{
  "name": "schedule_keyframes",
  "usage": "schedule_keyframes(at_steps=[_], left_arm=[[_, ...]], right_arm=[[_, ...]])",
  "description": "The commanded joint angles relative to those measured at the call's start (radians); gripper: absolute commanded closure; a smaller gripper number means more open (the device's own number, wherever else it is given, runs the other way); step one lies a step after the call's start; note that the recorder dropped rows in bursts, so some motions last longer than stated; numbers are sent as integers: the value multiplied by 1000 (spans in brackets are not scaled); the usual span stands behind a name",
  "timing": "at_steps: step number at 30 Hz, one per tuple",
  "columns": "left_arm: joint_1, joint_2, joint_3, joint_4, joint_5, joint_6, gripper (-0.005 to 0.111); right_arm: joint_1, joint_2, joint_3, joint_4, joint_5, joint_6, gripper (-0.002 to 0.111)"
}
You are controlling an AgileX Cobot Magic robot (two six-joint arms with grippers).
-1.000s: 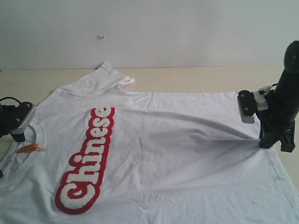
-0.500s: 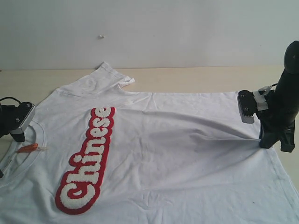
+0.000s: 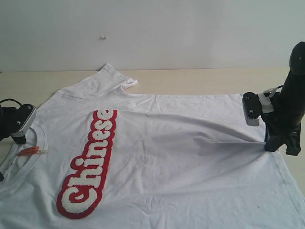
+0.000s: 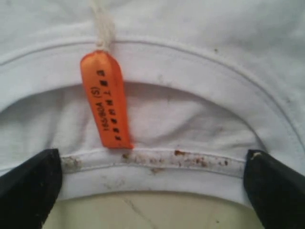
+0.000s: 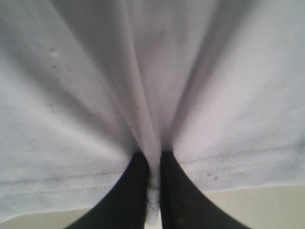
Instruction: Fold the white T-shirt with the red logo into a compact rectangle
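The white T-shirt [image 3: 171, 157] lies spread face up over the table, collar at the left, hem at the right. Its red logo [image 3: 88, 164] with white "Chinese" letters runs across the chest. My left gripper [image 3: 18, 136] hovers at the collar, open, its black fingers [image 4: 28, 183] standing wide on either side of the ribbed neckband [image 4: 157, 164] by the orange neck tag [image 4: 107, 102]. My right gripper [image 3: 276, 143] is shut on a pinched fold of the hem [image 5: 153, 181], and the cloth pulls into a ridge toward it.
A pale wooden table [image 3: 200, 78] runs behind the shirt up to a white wall. One sleeve [image 3: 112, 78] points to the back. The right arm's black body [image 3: 290, 95] rises over the hem edge. Brown stains dot the neckband seam [image 4: 190, 160].
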Motion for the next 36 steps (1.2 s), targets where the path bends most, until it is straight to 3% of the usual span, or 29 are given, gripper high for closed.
schedule_keyframes(at_steps=[1,5,12,30,36], left_arm=[[0,25,7,3,-86,-4,5],[0,25,39,13,-147,19,29],[0,25,70,69,-150,78,105],[0,25,70,63,-186,54,106],[0,25,70,15,-189,-57,107]], right_arm=[[0,28,10,-35,-29,4,108],[0,28,10,-35,-29,4,108],[0,28,10,-35,-29,4,108],[0,28,10,-21,-33,56,108],[0,28,10,-21,-33,53,108]])
